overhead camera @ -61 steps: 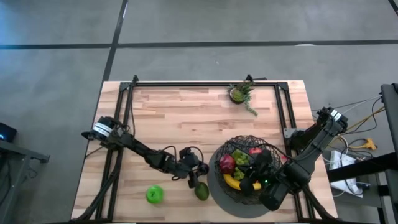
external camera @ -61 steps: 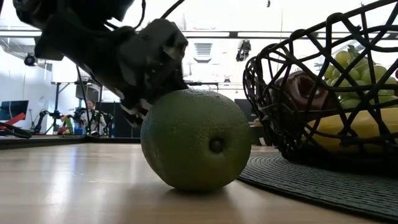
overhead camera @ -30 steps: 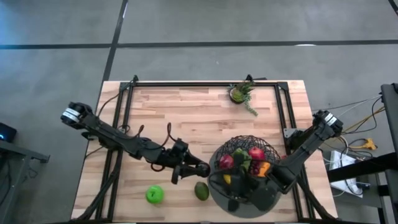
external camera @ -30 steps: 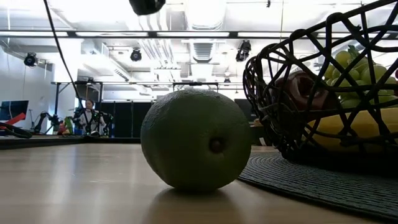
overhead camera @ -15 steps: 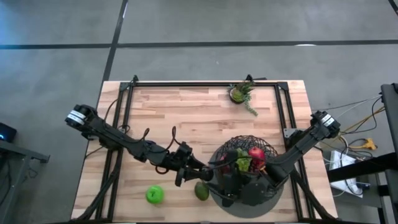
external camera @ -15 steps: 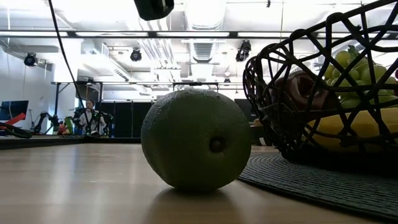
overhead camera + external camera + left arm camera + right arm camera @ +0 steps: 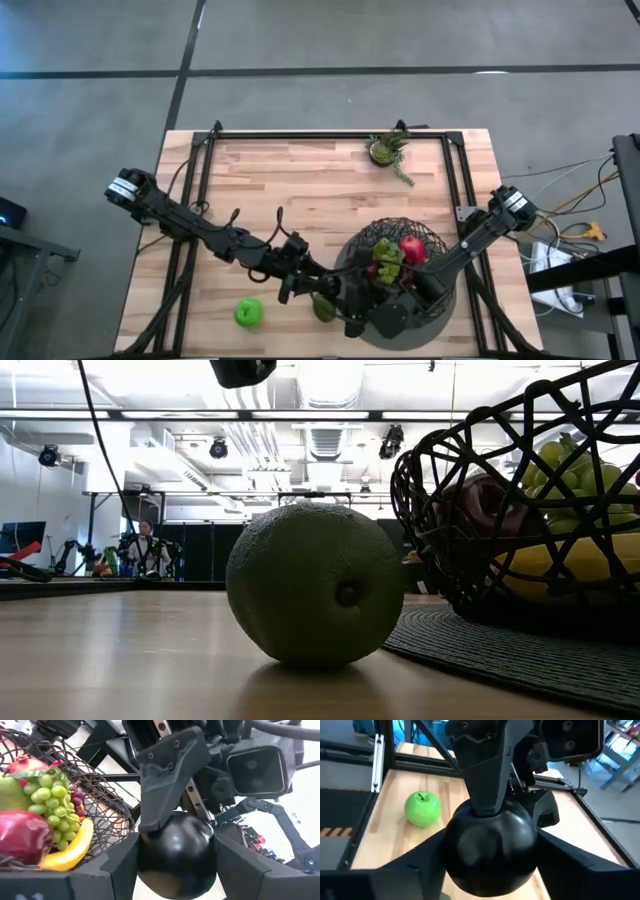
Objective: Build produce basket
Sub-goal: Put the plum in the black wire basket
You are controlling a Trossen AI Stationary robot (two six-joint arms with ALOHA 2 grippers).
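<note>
A dark round plum [image 7: 175, 855] hangs in the air between my two grippers, just off the near-left rim of the dark wire basket [image 7: 425, 240]. My left gripper [image 7: 175, 867] reaches in level from the table's left. My right gripper [image 7: 490, 857] reaches over the basket from the right. Both have their fingers on the plum [image 7: 490, 845]. The basket holds a banana [image 7: 67, 852], green grapes [image 7: 52, 805] and red fruit [image 7: 411, 246]. An avocado [image 7: 315, 585] and a green apple [image 7: 247, 313] rest on the table. My left gripper pinches the plum between its two fingers, on opposite sides [image 7: 145, 862], coming level from the table's left. The plum is lifted clear of the table. My right gripper has the plum between its two fingers, on opposite sides [image 7: 452, 852], slanting slightly down from the table's right. In the left wrist view one of its fingers [image 7: 170, 780] lies on the plum between my left fingers. The other is hidden behind the fruit.
The basket stands on a round grey mat [image 7: 500, 650] at the near right. A small potted plant [image 7: 388, 150] stands at the far edge. A dark frame [image 7: 330, 133] runs round the table. The wood at the far left and middle lies bare.
My right gripper has gone from above the basket toward the table's left and a little down, until it met my left gripper by the basket's near-left rim. The plum stays aloft in my left gripper.
</note>
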